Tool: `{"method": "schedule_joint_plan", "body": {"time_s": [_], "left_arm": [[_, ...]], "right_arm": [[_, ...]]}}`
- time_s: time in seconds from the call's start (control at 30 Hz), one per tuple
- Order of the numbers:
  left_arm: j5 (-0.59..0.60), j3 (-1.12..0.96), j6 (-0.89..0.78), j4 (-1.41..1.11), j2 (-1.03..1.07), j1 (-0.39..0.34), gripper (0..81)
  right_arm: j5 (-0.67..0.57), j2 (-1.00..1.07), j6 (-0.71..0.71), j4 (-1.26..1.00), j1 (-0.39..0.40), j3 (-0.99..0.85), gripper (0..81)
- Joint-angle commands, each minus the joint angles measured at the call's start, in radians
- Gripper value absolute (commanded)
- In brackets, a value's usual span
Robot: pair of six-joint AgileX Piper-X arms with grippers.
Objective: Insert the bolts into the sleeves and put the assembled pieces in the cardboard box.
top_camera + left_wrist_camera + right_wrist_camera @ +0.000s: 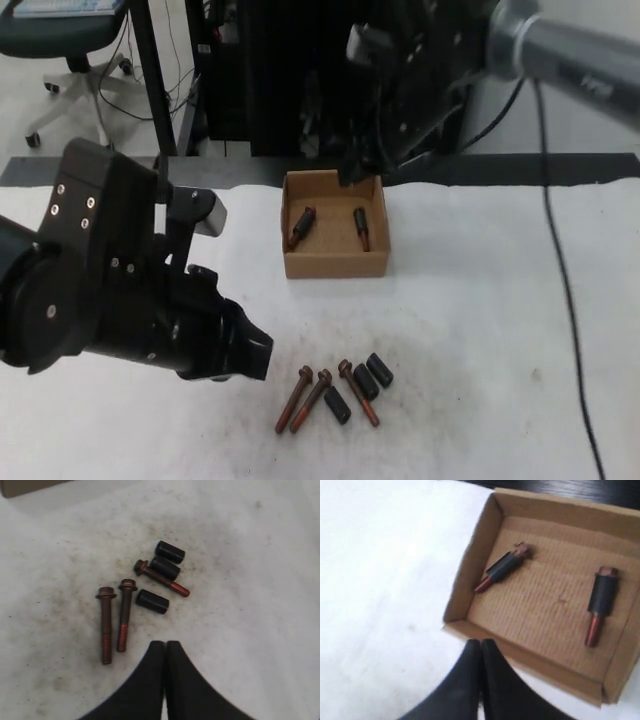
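while left end effector [165,644] hangs closed, bolts [105,625], sleeves [152,601] near its tips

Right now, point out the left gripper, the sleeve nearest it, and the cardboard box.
left gripper [165,645]: left wrist view, between its shut fingertips.
nearest sleeve [152,601]: left wrist view, middle of its side.
cardboard box [335,265]: high view, near wall.

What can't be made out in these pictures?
- High view: bench under the left arm, covered by its black body.
- Left wrist view: cardboard box, nearly all cut off by the frame edge.
- Right wrist view: middle of each boxed bolt, hidden inside its sleeve.
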Motion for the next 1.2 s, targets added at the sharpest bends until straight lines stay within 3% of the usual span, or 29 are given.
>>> {"method": "schedule_joint_plan", "body": {"time_s": [0.0, 0.3, 0.6, 0.77, 0.87, 1.07, 1.17], "left_arm": [[0.019, -0.018, 0.04, -0.003, -0.008, -0.027, 0.3], [-0.281, -0.03, 0.047, 0.001, 0.001, -0.141, 0.3], [-0.282, -0.198, 0.052, 0.091, 0.222, -0.141, 0.3], [-0.282, -0.412, 0.125, 0.335, 0.425, -0.141, 0.3], [-0.282, -0.521, 0.126, 0.437, 0.527, -0.141, 0.3], [-0.282, -0.584, 0.126, 0.473, 0.593, -0.141, 0.6], [-0.282, -0.584, 0.126, 0.48, 0.593, -0.152, 7.6]], "right_arm": [[-0.035, -0.07, -0.023, 0.042, 0.001, 0.03, 0.4], [-0.033, -0.498, -0.03, 0.012, 0.001, 0.4, 0.4], [-0.023, -1.008, -0.026, -0.002, 0.001, 0.72, 0.4], [0.112, -1.211, -0.022, -0.002, 0.001, 0.817, 0.4], [0.181, -1.274, -0.022, -0.001, -0.001, 0.857, 0.4], [0.182, -1.308, -0.022, 0.009, -0.001, 0.87, 0.4], [0.182, -1.308, -0.022, 0.009, -0.001, 0.87, 0.4]]}}
